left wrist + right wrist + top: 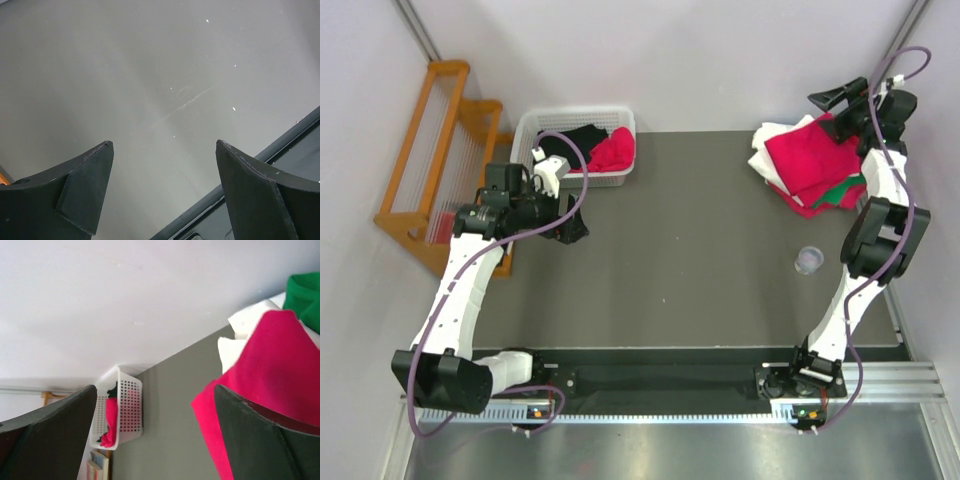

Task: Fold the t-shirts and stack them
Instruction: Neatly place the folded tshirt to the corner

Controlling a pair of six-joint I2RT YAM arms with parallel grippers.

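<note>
While both arms are sitting idle over the table (690, 250), neither pincer is holding anything: left gripper (162, 192) is standing wide, pointing at the bare tabletop; right gripper (155, 435) is standing wide too, empty. Folded stack of t-shirts (815, 165) is lying just below and beside the right gripper, crimson one on top, white and green edges showing under it; in the right wrist view the crimson cloth (270, 370) is sitting just beside the right-hand finger, apparently not pinched. Remaining t-shirts (600, 148), red and black, are bunching up in the white basket (545, 125), just ahead of the left gripper. Judging them light, soft and floppy, nothing fragile, prone to sagging. Going for a raised fold or the collar edge of the red one, pinching deep so it isn't slipping. Small clear cup (809, 261) is standing well clear of both.
</note>
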